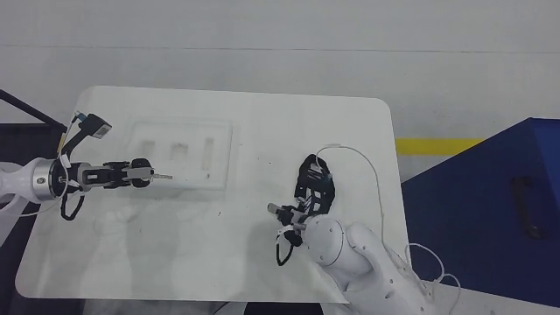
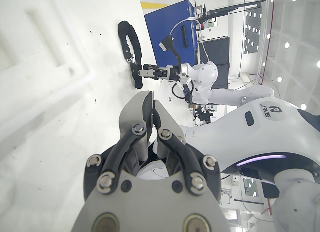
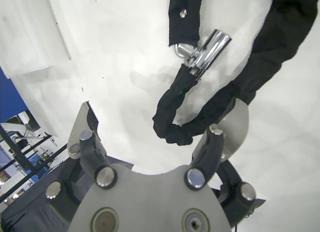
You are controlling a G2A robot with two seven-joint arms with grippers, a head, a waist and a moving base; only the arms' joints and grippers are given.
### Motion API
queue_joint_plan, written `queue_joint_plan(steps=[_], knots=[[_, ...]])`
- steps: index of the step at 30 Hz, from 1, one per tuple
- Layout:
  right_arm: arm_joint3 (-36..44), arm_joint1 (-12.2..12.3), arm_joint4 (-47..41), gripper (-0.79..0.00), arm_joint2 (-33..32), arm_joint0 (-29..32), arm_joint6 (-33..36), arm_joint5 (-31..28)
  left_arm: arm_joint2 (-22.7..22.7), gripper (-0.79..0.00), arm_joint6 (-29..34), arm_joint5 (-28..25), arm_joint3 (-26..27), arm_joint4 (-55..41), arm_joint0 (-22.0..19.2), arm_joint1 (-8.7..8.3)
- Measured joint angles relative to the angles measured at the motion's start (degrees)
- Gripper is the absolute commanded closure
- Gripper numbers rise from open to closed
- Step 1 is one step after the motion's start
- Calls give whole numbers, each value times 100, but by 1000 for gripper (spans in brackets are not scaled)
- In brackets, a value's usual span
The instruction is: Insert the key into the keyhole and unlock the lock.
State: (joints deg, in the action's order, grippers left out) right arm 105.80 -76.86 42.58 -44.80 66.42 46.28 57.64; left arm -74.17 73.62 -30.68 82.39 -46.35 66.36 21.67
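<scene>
Left gripper (image 2: pixel 150 99) is clamped on the key (image 1: pixel 164 178) above the tray (image 1: pixel 223 127), well apart from the lock (image 3: pixel 212 48). Right gripper (image 3: pixel 162 107) is spread wide beside the lock's chain, holding nothing. Key not yet inserted; insertion and turning remain

- your top camera looks straight down from above the arms, taking in the whole table (image 1: pixel 350 140).
- your left wrist camera rides close behind the left gripper (image 2: pixel 151 96), facing across the tabletop toward the lock (image 2: pixel 132 40).
- your right wrist camera looks down past the right gripper (image 3: pixel 162 110), close above the lock.
- all three share the lock and the tabletop around it.
</scene>
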Motion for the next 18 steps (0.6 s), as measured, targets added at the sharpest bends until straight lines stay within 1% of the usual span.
queue_joint_plan(steps=[2,5,7,13,15,17,18], knots=[[-194,-55,91,-779,109,-114,-31,51,0,0,0,0,0,0,0,0],[-349,-128,236,-739,158,-184,2,37,0,0,0,0,0,0,0,0],[-305,-168,369,-727,155,-166,2,36,0,0,0,0,0,0,0,0],[10,-236,816,-760,30,136,0,36,0,0,0,0,0,0,0,0],[62,-251,928,-754,59,213,1,36,0,0,0,0,0,0,0,0],[66,-260,942,-705,140,208,1,36,0,0,0,0,0,0,0,0],[30,-264,975,-711,165,186,1,36,0,0,0,0,0,0,0,0]])
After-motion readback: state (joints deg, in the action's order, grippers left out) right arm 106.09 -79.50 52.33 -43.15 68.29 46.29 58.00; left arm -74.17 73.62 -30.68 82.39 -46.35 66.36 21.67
